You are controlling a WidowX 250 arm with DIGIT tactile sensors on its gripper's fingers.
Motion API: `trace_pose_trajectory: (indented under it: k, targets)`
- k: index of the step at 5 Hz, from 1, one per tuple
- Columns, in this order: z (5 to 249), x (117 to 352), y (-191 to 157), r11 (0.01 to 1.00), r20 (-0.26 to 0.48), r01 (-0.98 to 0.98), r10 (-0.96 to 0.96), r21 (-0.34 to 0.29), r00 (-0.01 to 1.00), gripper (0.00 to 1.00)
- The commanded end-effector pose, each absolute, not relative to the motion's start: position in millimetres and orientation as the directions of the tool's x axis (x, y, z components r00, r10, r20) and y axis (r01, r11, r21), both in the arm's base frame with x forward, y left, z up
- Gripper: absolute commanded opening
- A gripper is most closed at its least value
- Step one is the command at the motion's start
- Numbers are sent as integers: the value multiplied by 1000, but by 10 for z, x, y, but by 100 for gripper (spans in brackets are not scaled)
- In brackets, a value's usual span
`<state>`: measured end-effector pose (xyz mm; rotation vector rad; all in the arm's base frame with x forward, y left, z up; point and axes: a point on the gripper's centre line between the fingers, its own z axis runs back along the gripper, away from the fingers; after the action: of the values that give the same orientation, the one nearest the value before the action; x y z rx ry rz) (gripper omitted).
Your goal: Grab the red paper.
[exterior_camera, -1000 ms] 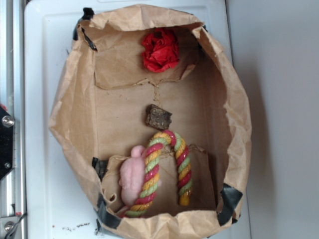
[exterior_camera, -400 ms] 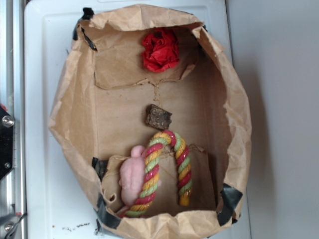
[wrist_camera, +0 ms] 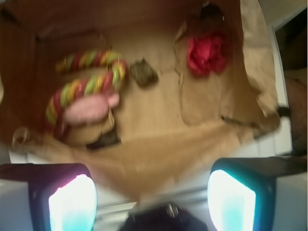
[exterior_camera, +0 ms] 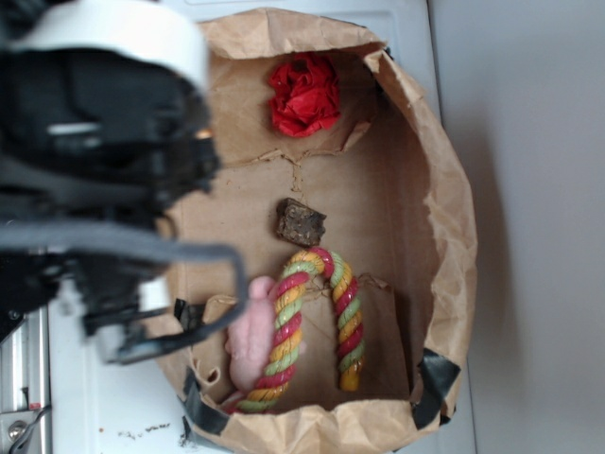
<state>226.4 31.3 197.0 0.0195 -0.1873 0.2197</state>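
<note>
Red paper (exterior_camera: 304, 96) lies inside bag (exterior_camera: 444, 236), beyond chunk (exterior_camera: 301, 222).

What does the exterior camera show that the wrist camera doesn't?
Only the exterior view shows the robot arm itself, a dark blur over the bag's left side, and most of the bag's outline on the white tray. Only the wrist view shows the gripper, its two fingers spread wide apart. Both show the red paper, the brown chunk, the rope and the pink lump inside the bag.

Lab-style robot bench: white tabletop (exterior_camera: 95, 397), metal rail (exterior_camera: 24, 388), taped paper bag (exterior_camera: 444, 236).
</note>
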Motion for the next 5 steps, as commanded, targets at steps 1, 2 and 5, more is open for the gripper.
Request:
trace_pose_trajectory:
  k: [1,2,5]
  targets:
    - [1946,2564,497,883,396,-468,438,-22,807,100]
    - [1956,2635,478,831,416,-556,502,12,759,100]
    - [1956,2635,478,831,416,-556,502,12,759,100]
